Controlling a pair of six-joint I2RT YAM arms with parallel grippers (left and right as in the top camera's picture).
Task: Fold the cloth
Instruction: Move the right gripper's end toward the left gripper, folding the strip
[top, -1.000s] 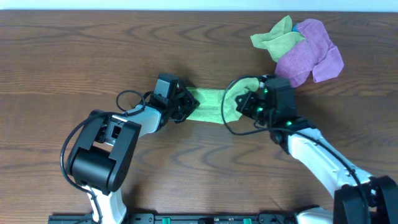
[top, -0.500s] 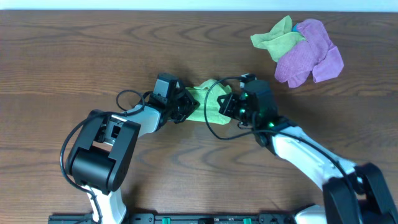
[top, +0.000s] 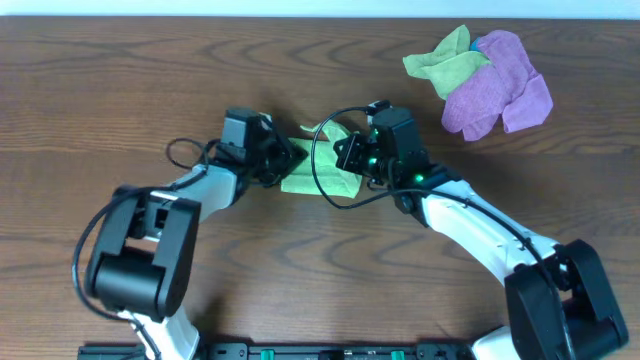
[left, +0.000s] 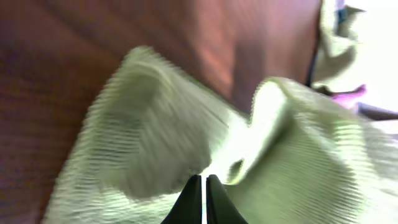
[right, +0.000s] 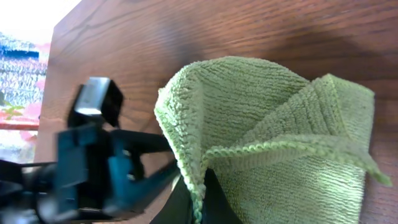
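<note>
A light green cloth lies bunched on the wooden table between my two grippers. My left gripper is shut on the cloth's left edge; the left wrist view shows its fingertips pressed together with the green cloth folded over them. My right gripper is shut on the cloth's right edge and holds it over the rest of the cloth. The right wrist view shows its fingers pinching the hemmed edge of the cloth, with the left gripper close beside.
A pile of cloths lies at the back right: a purple one and a yellow-green one. Black cables loop near both wrists.
My right gripper has carried the cloth's right edge leftward over the cloth, which went from stretched flat to doubled over. My left gripper has shifted left with its edge.
</note>
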